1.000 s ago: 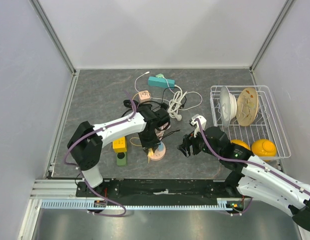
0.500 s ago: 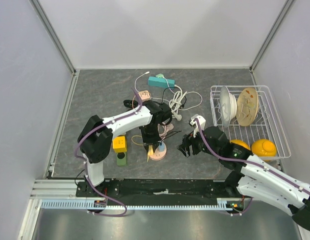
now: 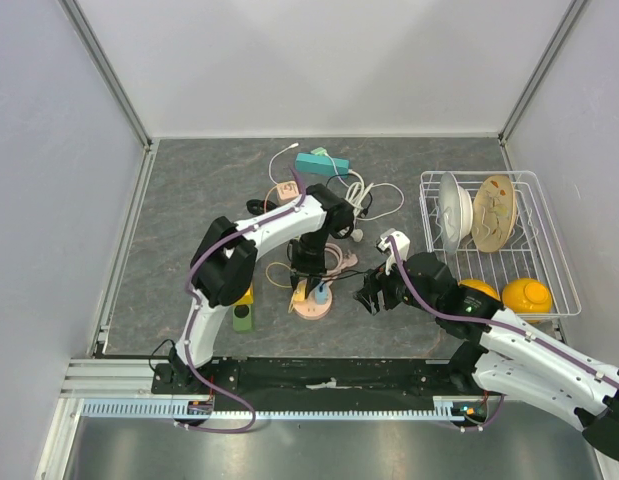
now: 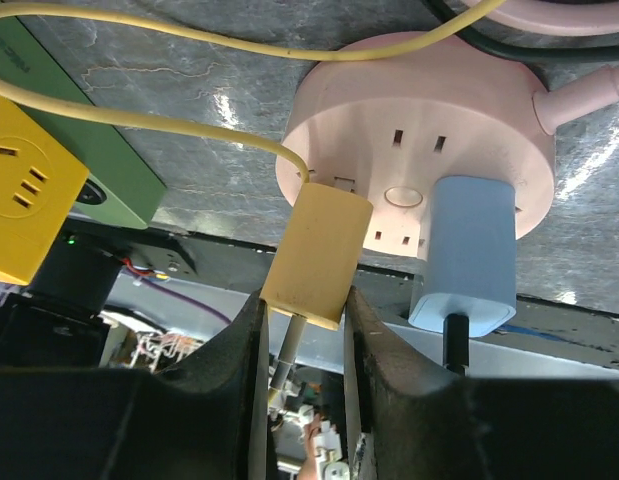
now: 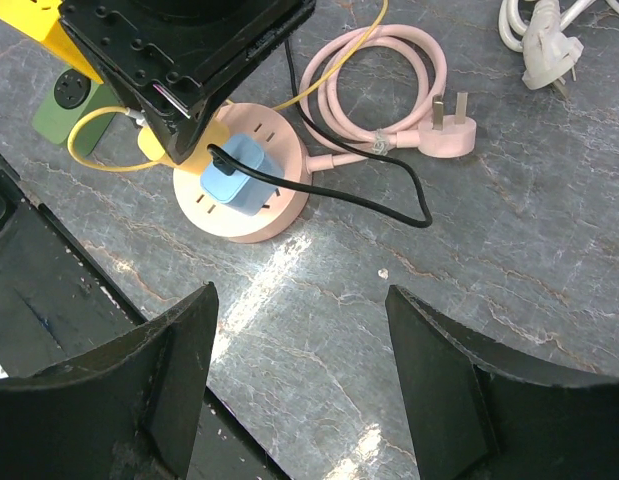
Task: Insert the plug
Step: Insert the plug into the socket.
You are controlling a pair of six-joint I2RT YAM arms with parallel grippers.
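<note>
Nearest, lower centre-right of the top view: right gripper (image 5: 299, 296), jaws spread wide, nothing between them. It hangs just right of the pink hub (image 5: 274, 222) and faces it. My read: it is standing off so its camera covers the socket face and it stays out of the other arm's way.

Next, centre of the top view: left gripper (image 4: 304, 300) pointing down over the hub, jaws narrow and pinched on the yellow plug (image 4: 317, 255). The fingers (image 4: 224, 360) clamp the plug's two flat sides near its back end. That probably leaves the front free to meet the socket and lets the push go straight along the plug.

The plug is a small matte yellow box with rounded edges. Its front end touches the hub face at the hub's lower left in the left wrist view, just beside the blue adapter (image 4: 467, 250), which is plugged in there. No prongs show, so likely in or nearly in. It leans a little, clear of the blue one; can't tell if it is fully seated. A yellow cord (image 4: 139, 120) passes its top corner.

Left of the hub: yellow cube socket (image 4: 24, 190) and green strip (image 4: 84, 145).

Behind the hub: pink coiled cord (image 5: 379, 90), its plug lying loose; black cord (image 5: 389, 190) from the adapter.

Far, upper centre: white cord bundle (image 3: 359, 200), teal strip (image 3: 322, 163). Right side: dish rack (image 3: 489, 174) with plates, not part of the job.
</note>
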